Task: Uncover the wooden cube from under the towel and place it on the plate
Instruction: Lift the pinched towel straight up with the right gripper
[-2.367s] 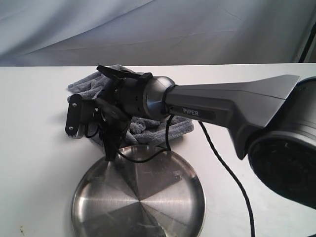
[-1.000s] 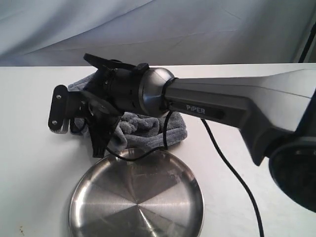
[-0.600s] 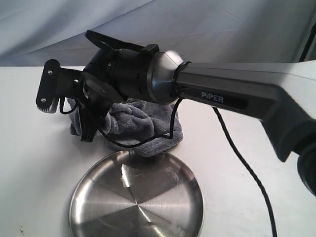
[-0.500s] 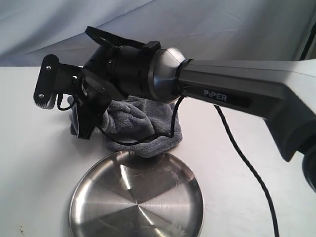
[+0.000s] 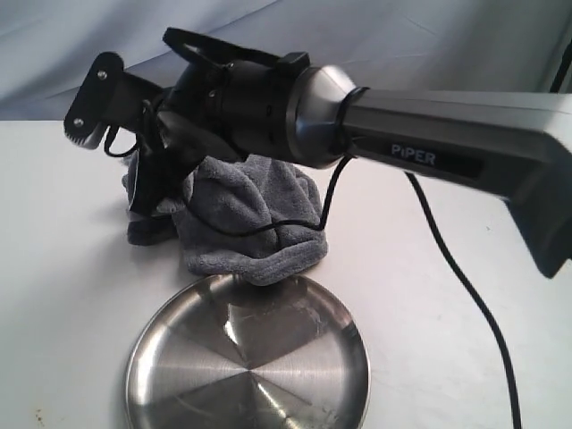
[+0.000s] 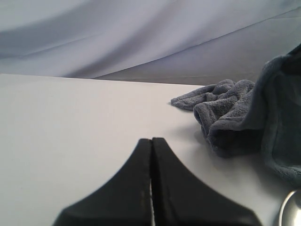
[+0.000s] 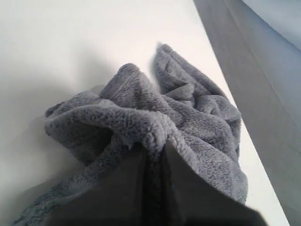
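The dark grey towel (image 5: 255,214) stands bunched in a raised mound on the white table, just behind the plate (image 5: 248,362), a round shiny steel dish near the front. My right gripper (image 5: 143,207) reaches across from the right and points down at the towel's left side. It is shut on a fold of the towel (image 7: 188,110) pinched between the right gripper's (image 7: 153,149) fingers. The wooden cube is hidden. My left gripper (image 6: 151,140) is shut on nothing, low over bare table, with the towel (image 6: 235,117) and the plate rim (image 6: 292,211) off to one side.
The right arm's long grey forearm (image 5: 447,147) spans the scene above the table. Its black cable (image 5: 456,277) hangs down over the towel and trails across the table on the right. A grey-blue cloth backdrop (image 5: 357,45) hangs behind the table's far edge.
My right gripper has risen, pulling the towel's edge up. The towel has gone from lying low and rumpled to being partly lifted.
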